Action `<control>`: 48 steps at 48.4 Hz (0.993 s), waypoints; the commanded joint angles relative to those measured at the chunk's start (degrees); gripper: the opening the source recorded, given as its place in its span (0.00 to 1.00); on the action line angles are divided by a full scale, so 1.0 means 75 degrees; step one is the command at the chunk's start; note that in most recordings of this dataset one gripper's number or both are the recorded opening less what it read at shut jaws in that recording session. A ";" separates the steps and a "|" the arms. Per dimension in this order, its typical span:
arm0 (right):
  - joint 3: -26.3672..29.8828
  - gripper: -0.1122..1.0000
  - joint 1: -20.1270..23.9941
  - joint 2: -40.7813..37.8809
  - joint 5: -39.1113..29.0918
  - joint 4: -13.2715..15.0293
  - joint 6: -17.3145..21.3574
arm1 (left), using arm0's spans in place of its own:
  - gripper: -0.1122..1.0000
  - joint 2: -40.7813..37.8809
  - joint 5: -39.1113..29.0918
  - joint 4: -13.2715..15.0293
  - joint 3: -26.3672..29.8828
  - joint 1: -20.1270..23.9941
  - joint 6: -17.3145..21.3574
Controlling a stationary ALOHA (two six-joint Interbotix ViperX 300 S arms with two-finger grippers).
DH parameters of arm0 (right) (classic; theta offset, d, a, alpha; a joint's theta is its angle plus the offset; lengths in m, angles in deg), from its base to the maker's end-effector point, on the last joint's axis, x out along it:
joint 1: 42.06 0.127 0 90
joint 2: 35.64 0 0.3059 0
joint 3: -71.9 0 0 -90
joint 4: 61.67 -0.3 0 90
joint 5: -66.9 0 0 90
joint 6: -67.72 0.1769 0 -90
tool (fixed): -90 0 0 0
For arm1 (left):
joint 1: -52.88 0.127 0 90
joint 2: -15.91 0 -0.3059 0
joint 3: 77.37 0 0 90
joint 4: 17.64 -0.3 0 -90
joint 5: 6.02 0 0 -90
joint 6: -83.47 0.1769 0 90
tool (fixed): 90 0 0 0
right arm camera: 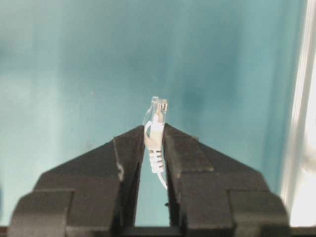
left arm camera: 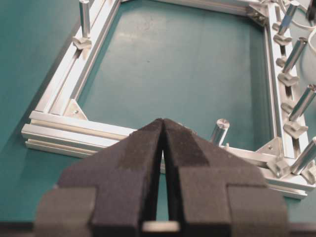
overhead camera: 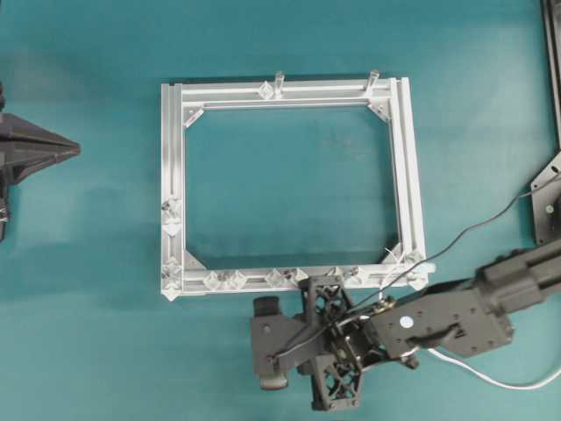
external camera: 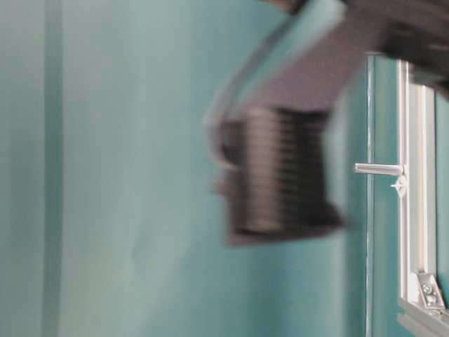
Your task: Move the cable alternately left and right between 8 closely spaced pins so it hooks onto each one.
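Observation:
My right gripper (right arm camera: 157, 129) is shut on the cable (right arm camera: 155, 140), just behind its small clear plug (right arm camera: 159, 105), which sticks out past the fingertips over bare teal table. In the overhead view this gripper (overhead camera: 261, 344) sits just in front of the frame's near rail, and the white cable (overhead camera: 500, 379) trails off to the right behind the arm. The pins (overhead camera: 276, 277) stand in a close row along that near rail; in the left wrist view the pins (left arm camera: 295, 54) run up the right side. My left gripper (left arm camera: 163, 121) is shut on nothing and stays left of the frame (overhead camera: 75, 147).
The aluminium frame (overhead camera: 173, 158) lies flat mid-table. Two taller grey posts (overhead camera: 279, 81) (overhead camera: 374, 77) rise from its far rail. A thin black wire (overhead camera: 473, 230) loops from the right arm. In the table-level view a blurred dark arm part (external camera: 280, 175) hangs near a post (external camera: 379, 168).

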 commanded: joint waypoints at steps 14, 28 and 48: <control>0.0117 0.24 0.0035 0.0902 -0.1805 0.0000 0.1910 | 0.10 -0.0047 0.0023 -0.0023 0.0105 -0.0035 -0.0082; -0.0211 0.24 0.0188 0.1301 -0.2004 0.0070 0.3598 | 0.10 -0.0047 0.0023 -0.0023 0.0082 -0.0035 -0.0082; -0.1102 0.24 0.0340 0.1863 -0.2004 0.0398 0.5801 | 0.10 -0.0047 0.0035 -0.0023 0.0070 -0.0035 -0.0492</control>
